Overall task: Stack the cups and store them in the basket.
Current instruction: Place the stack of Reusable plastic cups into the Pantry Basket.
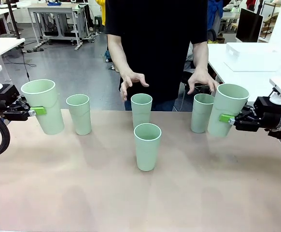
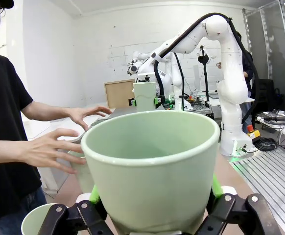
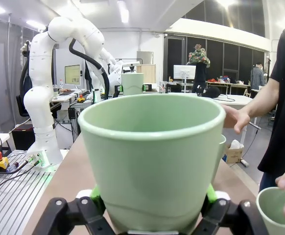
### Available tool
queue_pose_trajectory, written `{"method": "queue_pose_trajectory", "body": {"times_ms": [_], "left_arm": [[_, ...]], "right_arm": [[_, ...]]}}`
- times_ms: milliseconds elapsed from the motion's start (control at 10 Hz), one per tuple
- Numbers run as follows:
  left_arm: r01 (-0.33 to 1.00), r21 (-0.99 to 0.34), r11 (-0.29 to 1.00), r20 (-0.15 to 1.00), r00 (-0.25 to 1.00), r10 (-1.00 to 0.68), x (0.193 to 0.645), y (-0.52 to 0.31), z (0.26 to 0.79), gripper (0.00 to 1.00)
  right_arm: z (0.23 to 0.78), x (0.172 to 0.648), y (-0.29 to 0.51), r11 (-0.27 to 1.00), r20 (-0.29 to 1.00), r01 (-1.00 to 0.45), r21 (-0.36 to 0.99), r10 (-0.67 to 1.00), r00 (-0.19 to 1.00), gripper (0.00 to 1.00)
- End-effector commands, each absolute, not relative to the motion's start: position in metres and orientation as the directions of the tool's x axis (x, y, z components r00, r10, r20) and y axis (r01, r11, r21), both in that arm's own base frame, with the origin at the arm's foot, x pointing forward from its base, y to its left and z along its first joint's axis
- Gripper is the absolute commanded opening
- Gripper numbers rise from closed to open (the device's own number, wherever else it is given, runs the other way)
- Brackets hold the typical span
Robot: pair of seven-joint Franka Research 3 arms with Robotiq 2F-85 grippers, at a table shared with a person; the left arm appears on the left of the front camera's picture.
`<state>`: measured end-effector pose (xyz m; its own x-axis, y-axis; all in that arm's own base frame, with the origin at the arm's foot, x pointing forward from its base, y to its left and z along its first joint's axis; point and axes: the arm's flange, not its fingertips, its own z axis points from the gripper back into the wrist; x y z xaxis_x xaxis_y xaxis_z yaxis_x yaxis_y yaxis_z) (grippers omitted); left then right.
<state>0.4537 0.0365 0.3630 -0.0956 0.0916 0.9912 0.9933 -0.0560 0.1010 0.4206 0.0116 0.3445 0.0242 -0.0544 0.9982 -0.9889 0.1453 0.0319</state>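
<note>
In the front view, my left gripper [image 1: 37, 111] at the left edge is pinching one cup [image 1: 43, 106] by its mid-wall, slightly tilted. My right gripper [image 1: 226, 118] at the right edge is clamping another cup [image 1: 227, 110] likewise. Four more are standing mid-frame, with the person's hands [image 1: 131, 79] hovering over the far ones. The basket [image 1: 254, 57], I judge, is sitting upper right.

In the left wrist view, my pads [image 2: 94, 194] are squeezing the centre cup [image 2: 152, 161] from both sides, below its rim.

In the right wrist view, I am making the same pinch at bottom centre. These cups are probably light, smooth and a little flexible, so I am favouring a gentle mid-wall hold.
</note>
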Motion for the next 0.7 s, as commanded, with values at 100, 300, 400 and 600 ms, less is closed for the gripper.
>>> {"method": "queue_pose_trajectory", "body": {"times_ms": [100,300,400,600], "left_arm": [[0.993,0.104,-0.051,0.991,-0.099,0.094,0.4548,0.0371,0.3668,0.90],[0.993,0.104,-0.051,0.991,-0.099,0.094,0.4548,0.0371,0.3668,0.90],[0.993,0.104,-0.051,0.991,-0.099,0.094,0.4548,0.0371,0.3668,0.90],[0.993,0.104,-0.051,0.991,-0.099,0.094,0.4548,0.0371,0.3668,0.90]], "right_arm": [[0.3480,0.4228,0.0126,0.151,0.998,-0.988,0.025,-0.064,0.016,0.86],[0.3480,0.4228,0.0126,0.151,0.998,-0.988,0.025,-0.064,0.016,0.86],[0.3480,0.4228,0.0126,0.151,0.998,-0.988,0.025,-0.064,0.016,0.86],[0.3480,0.4228,0.0126,0.151,0.998,-0.988,0.025,-0.064,0.016,0.86]]}}
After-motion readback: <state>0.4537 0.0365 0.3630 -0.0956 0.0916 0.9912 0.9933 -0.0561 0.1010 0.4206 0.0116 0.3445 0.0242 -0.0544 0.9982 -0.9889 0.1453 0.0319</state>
